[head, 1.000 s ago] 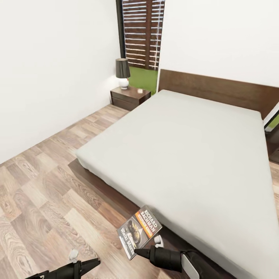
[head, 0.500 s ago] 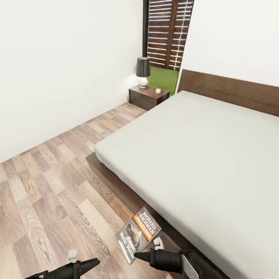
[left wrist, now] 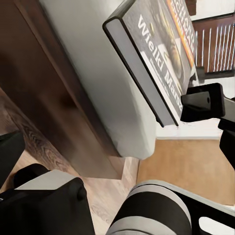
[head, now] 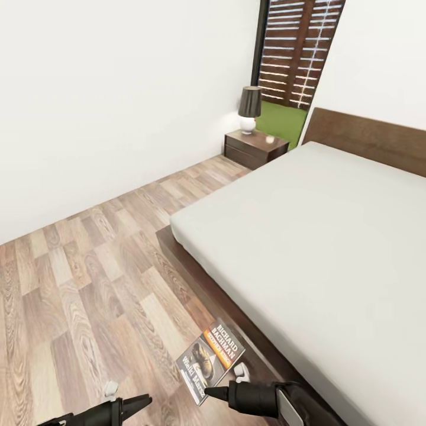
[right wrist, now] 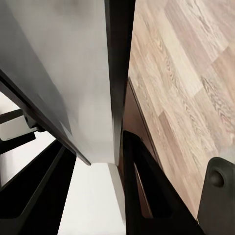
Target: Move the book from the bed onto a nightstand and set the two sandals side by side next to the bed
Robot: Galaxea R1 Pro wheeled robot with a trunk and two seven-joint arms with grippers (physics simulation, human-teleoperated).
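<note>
Dark-covered paperback book (head: 211,361) stays pinched in the right gripper (head: 216,391) above the floor while the view swings left, bringing the dark brown nightstand (head: 255,148) right of centre; left gripper (head: 142,402) pressed together.

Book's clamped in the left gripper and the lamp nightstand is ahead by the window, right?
Not quite: the book is clamped in the right gripper, as the head view shows. The nightstand with the lamp does stand ahead by the window.
</note>
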